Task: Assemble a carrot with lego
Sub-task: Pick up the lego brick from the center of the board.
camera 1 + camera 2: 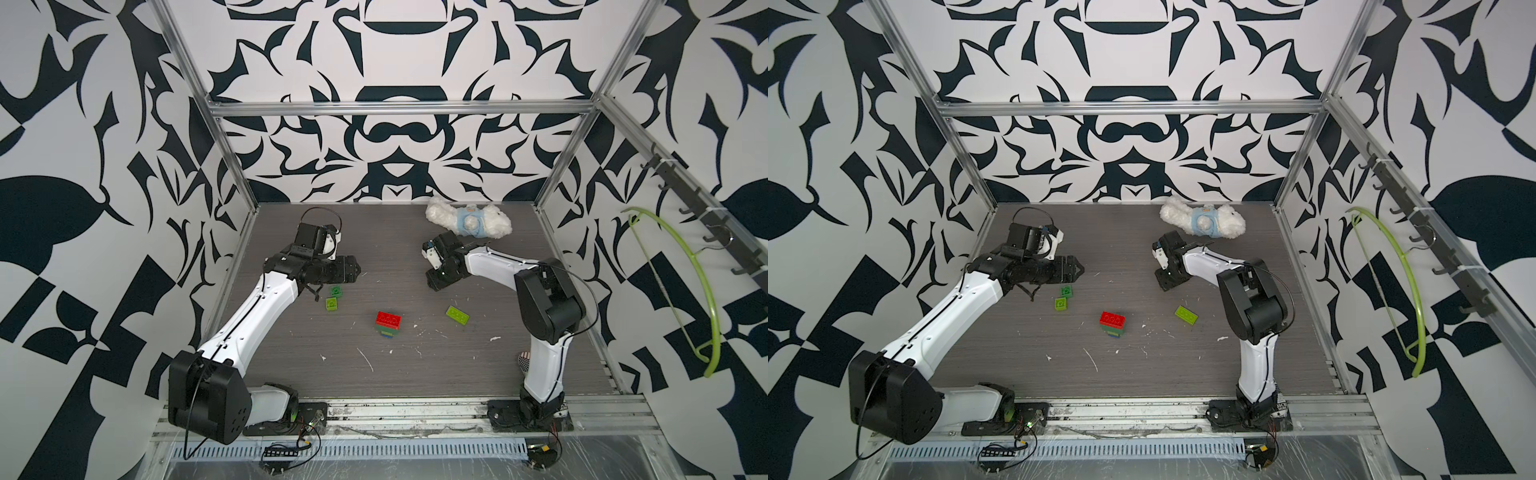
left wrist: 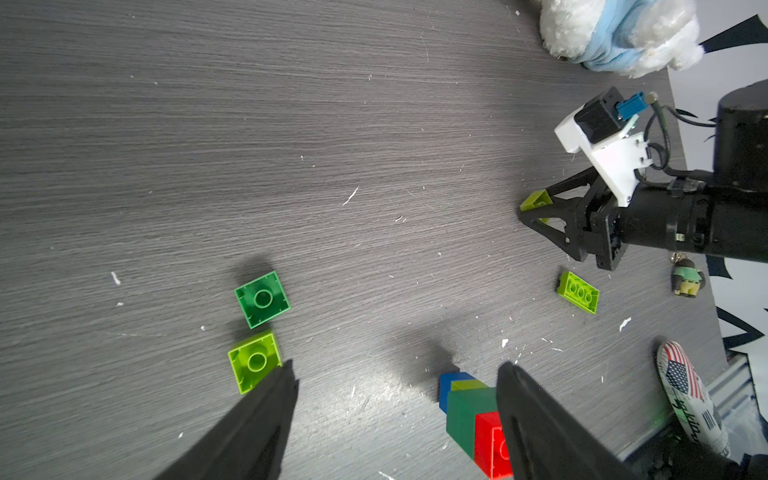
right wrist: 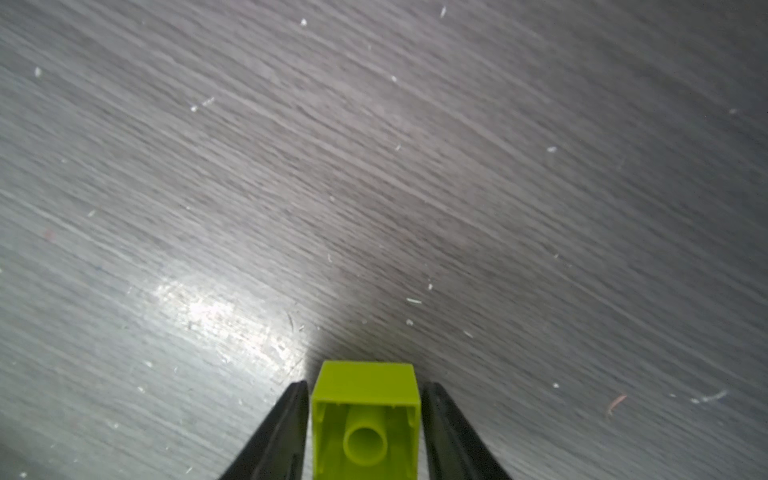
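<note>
A lime brick [image 3: 365, 419] sits between the right hand's [image 3: 365, 384] fingers. The left hand [image 2: 397, 368] gapes wide, empty. The carrot [image 1: 388, 322], red layer uppermost, stands on the desk [image 1: 457, 374]; a dark green square [image 1: 336, 290] and a lime square [image 1: 331, 304] lie at its ten o'clock, a lime oblong [image 1: 457, 314] at three.

Glossy plastic lime brick [image 3: 365, 399], woodgrain table [image 3: 374, 166] (scuffed)

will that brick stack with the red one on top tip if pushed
Likely yes: the stack stands on its narrow blue brick with the wider red brick on top, so it looks top-heavy. It seems hard, rigid plastic, so it would probably topple in one piece rather than bend.
</note>
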